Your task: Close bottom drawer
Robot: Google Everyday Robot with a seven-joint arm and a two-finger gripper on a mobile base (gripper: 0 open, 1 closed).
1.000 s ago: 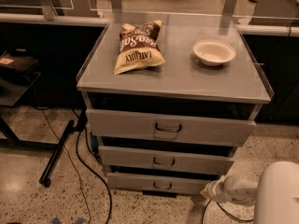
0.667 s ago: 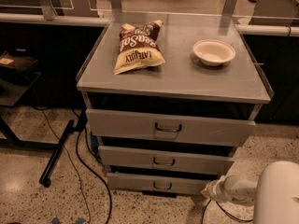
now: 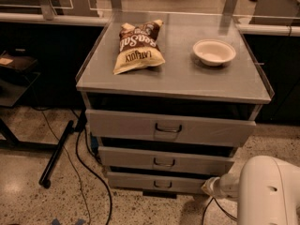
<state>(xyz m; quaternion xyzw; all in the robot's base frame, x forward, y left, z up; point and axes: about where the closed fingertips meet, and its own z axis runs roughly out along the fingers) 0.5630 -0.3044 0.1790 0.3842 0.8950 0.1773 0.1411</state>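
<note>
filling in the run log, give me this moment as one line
task: close bottom drawer | bottom drawer: looks ajar | hand: low, at drawer's right end | on cabinet: bag, bowl

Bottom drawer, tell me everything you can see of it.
The bottom drawer is the lowest of three: a grey, metal-looking front panel, the narrowest, with a small dark loop handle at its centre. It sits level above the floor, seemingly pulled slightly out, with a dark gap under the middle drawer. The end effector is at its right end; whether touching, I cannot tell.
</note>
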